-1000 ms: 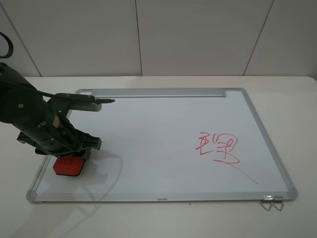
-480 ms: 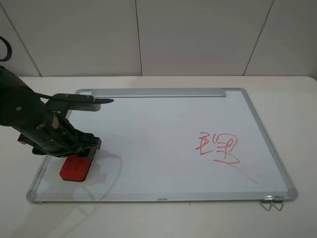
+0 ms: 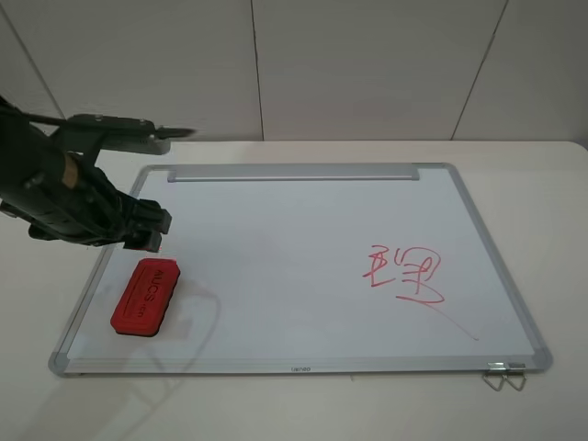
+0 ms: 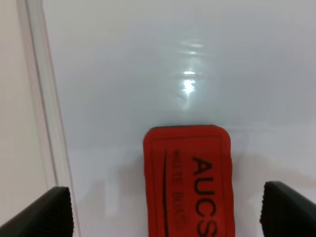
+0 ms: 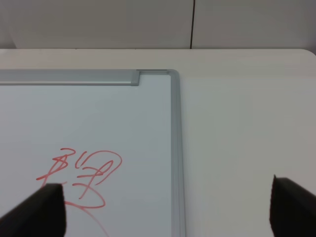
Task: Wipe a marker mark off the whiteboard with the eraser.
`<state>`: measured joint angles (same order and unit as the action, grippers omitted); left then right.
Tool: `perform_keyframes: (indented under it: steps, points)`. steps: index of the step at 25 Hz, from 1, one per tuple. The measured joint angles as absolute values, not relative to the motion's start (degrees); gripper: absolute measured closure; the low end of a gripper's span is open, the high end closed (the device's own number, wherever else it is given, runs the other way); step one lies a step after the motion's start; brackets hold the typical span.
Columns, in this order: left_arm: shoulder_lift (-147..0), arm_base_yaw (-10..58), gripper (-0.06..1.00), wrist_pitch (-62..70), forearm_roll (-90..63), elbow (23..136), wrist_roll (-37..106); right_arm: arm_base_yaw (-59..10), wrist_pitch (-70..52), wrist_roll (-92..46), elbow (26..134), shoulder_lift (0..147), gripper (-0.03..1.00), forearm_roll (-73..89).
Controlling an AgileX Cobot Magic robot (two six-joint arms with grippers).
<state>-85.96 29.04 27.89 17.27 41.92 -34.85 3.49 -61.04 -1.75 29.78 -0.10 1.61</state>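
The red eraser (image 3: 144,296) lies flat near the front left corner of the whiteboard (image 3: 294,230). My left gripper (image 3: 147,230) hangs open above and just behind it, touching nothing. In the left wrist view the eraser (image 4: 187,173) sits between the spread fingertips (image 4: 54,212) of the left gripper (image 4: 170,217), below them. A red marker scribble (image 3: 404,276) marks the board's right half. In the right wrist view my right gripper (image 5: 165,210) is open and empty, with the scribble (image 5: 84,175) beneath it. That arm is out of the exterior view.
A silver tray strip (image 3: 294,172) runs along the board's far edge. A metal clip (image 3: 503,375) sticks out at the front right corner. The board lies on a pale table (image 3: 551,184) with a white wall behind.
My left gripper has let go of the eraser and risen up and back, away from the board. The eraser now lies flat by itself.
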Motion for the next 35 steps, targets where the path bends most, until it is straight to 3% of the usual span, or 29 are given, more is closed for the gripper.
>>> perform_keyframes:
  steps: [17,28,35]
  points:
    - [-46.28,25.71,0.17,56.47,12.81,48.84,-21.87,3.49,-61.04,-1.75,29.78,-0.1,0.26,1.61]
    - [-20.82,25.71,0.17,68.41,8.84,48.84,-18.76,3.49,-61.04,-1.75,29.78,-0.1,0.26,1.61]
    - [-10.24,25.71,0.17,68.22,7.33,43.8,-12.79,3.49,-61.04,-1.75,29.78,-0.1,0.26,1.61]
